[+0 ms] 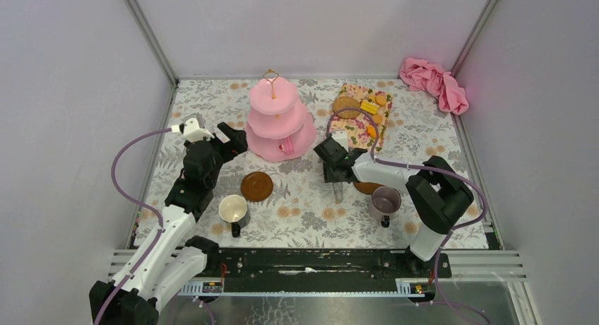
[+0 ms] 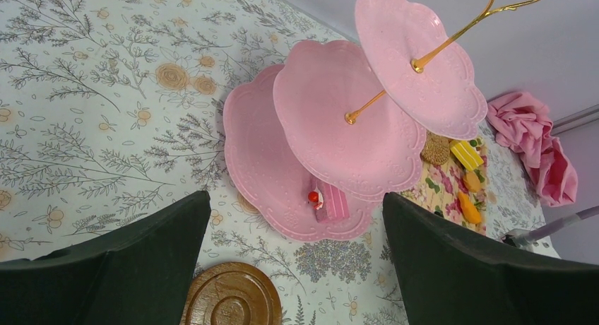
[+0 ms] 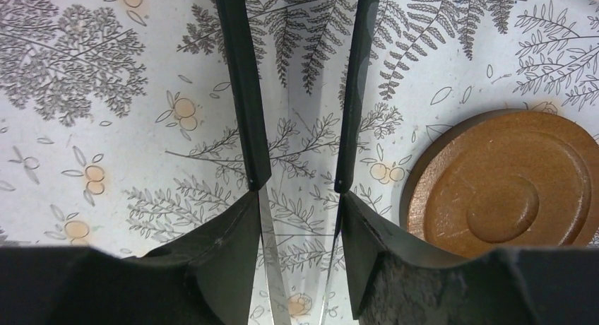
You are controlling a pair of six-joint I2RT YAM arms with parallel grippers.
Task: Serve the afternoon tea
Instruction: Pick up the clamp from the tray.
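The right gripper (image 3: 297, 198) is pinched on the slim tongs (image 3: 244, 92), just beside a brown saucer (image 3: 508, 184). The left gripper (image 2: 296, 196) is spread wide, empty, facing the pink cake stand (image 1: 277, 120) at rear centre. The floral table (image 1: 311, 215) is enclosed by white walls. One cake slice (image 2: 328, 201) is carried on the bottom tier.

Left arm (image 1: 169, 233) and right arm (image 1: 438, 194) share one build: white shells on the long links, black housings at the joints; a lilac cable (image 1: 115, 171) loops beside each; the pincer fingers (image 2: 127, 268) are matte black wedges; both bases bolt to a black rail (image 1: 311, 265).
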